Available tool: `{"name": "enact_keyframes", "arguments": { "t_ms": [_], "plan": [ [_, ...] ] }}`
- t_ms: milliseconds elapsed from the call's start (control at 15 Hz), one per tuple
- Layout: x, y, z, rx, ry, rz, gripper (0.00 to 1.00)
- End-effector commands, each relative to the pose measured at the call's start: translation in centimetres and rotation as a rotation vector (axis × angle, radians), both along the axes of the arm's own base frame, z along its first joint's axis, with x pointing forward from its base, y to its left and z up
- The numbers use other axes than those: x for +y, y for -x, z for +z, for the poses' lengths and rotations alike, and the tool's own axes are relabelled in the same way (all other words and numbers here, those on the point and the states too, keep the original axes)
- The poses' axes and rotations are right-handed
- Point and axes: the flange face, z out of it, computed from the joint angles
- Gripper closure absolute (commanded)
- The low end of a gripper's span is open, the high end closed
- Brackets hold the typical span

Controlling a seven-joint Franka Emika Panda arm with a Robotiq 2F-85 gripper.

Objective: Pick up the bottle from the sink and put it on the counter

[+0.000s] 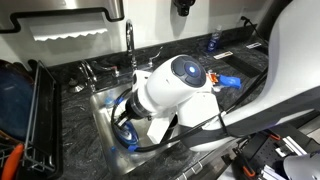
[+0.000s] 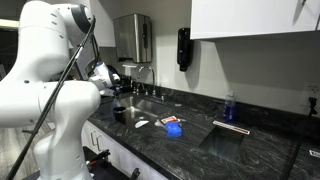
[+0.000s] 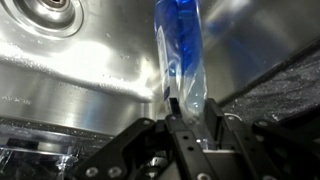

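Over the sink (image 3: pixel 90 70), in the wrist view, the hand (image 3: pixel 190 112) is clamping the bottle (image 3: pixel 180 55) between its fingers (image 3: pixel 172 108), the jaws drawn narrow on one end of it. The bottle is stretching from the hand toward 12 o'clock, leaning slightly to 11, with blue showing through the clear plastic. Steel wall is lying behind it; whether its far end is touching the steel, I cannot tell. The drain (image 3: pixel 48 10) is sitting at 10 o'clock, well apart from the bottle. A strip of dark marbled bench (image 3: pixel 285 85) is running at 3 o'clock, just beside the bottle.

In an exterior view, the white arm (image 1: pixel 175 85) is bending over the sink and leaving both hand and bottle partly in sight. The faucet (image 1: pixel 130 45) is standing at 12 o'clock of the sink, close to the arm. A dish rack (image 1: pixel 35 110) is sitting on the bench at 9 o'clock. A darker blue bottle (image 1: pixel 212 42) is standing at 1 o'clock by the wall, well apart, and a flat blue object (image 1: pixel 228 82) is lying at 3 o'clock, partly behind the arm.

In an exterior view, a black cup (image 2: pixel 120 114) is standing in the sink near the arm, and a black dispenser (image 2: pixel 183 48) is hanging on the wall at 12 o'clock.
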Motion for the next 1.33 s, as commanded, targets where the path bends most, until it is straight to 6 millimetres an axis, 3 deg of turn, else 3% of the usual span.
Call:
{"name": "enact_keyframes", "arguments": {
  "t_ms": [0, 333, 733, 1000, 1267],
  "plan": [
    [-1.6, 0.0, 4.1, -0.053, 0.005, 0.012, 0.93],
    [-4.4, -0.3, 8.0, -0.112, -0.002, -0.013, 0.93],
    [-9.8, -0.1, 11.7, -0.152, 0.031, -0.045, 0.93],
    [-13.8, -0.5, 11.7, -0.163, 0.061, -0.109, 0.93],
    [-18.1, 0.4, 9.8, -0.156, 0.077, -0.211, 0.93]
  ]
}}
